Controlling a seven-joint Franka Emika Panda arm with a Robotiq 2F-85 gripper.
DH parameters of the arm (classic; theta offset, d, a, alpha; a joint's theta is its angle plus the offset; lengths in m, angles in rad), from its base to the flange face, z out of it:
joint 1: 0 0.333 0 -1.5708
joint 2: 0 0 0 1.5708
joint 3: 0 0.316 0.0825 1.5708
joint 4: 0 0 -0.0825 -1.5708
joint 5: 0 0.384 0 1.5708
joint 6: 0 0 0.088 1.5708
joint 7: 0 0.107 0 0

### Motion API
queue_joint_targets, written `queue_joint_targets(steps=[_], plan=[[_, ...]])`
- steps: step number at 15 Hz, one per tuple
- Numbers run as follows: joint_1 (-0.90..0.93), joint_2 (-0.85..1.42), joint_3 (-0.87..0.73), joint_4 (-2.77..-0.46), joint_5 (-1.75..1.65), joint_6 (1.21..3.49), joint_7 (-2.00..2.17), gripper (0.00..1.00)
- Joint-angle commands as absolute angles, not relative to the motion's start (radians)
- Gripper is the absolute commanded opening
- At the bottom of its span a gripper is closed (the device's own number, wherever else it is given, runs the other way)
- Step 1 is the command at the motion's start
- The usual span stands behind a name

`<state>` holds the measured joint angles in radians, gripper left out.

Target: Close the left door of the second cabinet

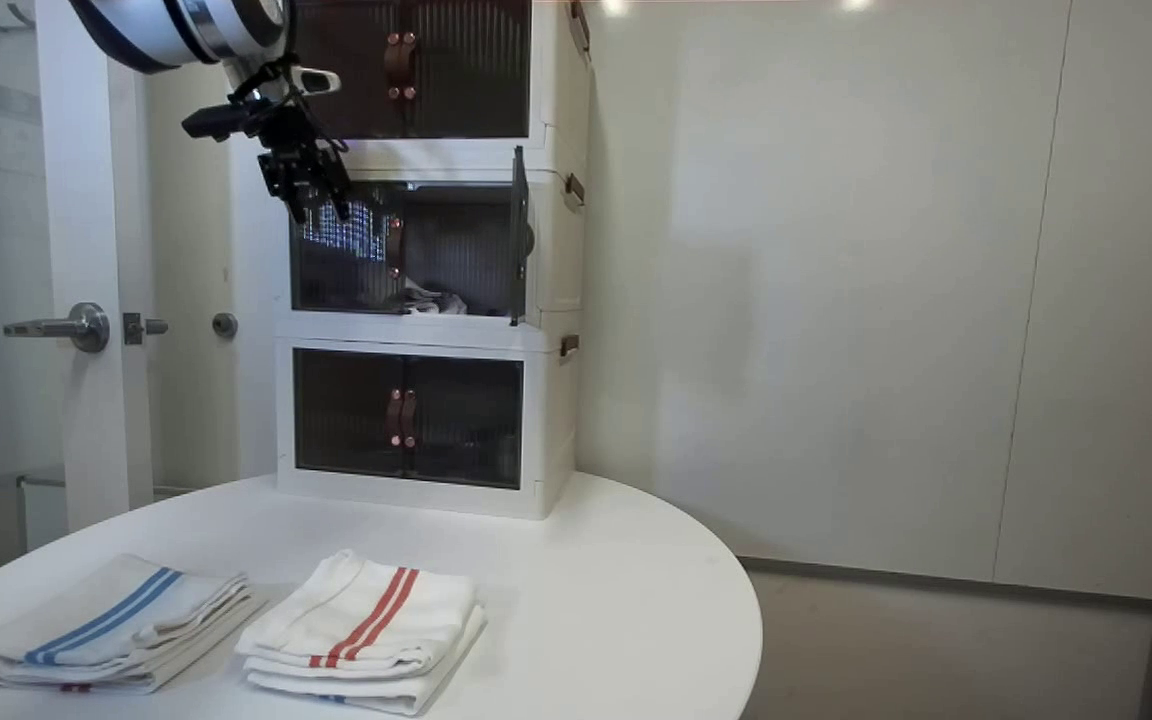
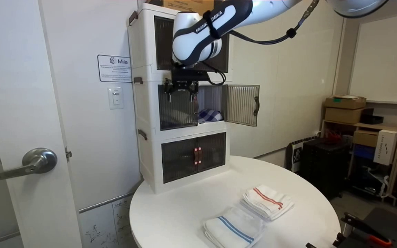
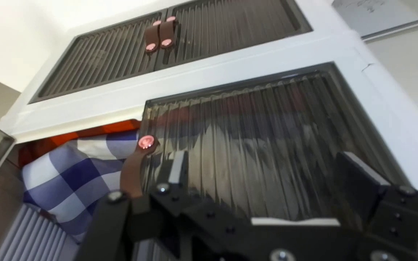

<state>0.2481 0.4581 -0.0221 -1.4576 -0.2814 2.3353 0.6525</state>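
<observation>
The second cabinet (image 1: 416,328) is the white-framed middle unit of the stack, also in an exterior view (image 2: 184,133). Its left door (image 1: 346,275) is a smoky ribbed panel that looks flush in its frame; it shows in an exterior view (image 2: 179,115) and fills much of the upside-down wrist view (image 3: 267,116). Its copper-studded handle (image 3: 132,170) is partly hidden behind a finger. My gripper (image 1: 321,212) is open and empty in front of this door, also in an exterior view (image 2: 180,100) and in the wrist view (image 3: 261,159). I cannot tell whether the fingers touch it.
The matching right door (image 2: 242,105) stands swung open. Checkered cloth (image 3: 74,174) lies inside. The upper unit (image 1: 466,70) and lower unit (image 1: 351,410) have shut doors. Folded towels with blue stripes (image 1: 101,620) and red stripes (image 1: 366,620) lie on the white round table (image 1: 626,600).
</observation>
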Motion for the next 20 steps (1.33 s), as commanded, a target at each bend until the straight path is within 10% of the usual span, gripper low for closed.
queue_joint_targets(steps=[1, 20], plan=[[0.163, 0.233, 0.058, -1.691, -0.104, 2.306, 0.393, 1.0], [-0.034, -0.504, -0.086, -2.241, 0.005, 1.698, -0.16, 1.0]])
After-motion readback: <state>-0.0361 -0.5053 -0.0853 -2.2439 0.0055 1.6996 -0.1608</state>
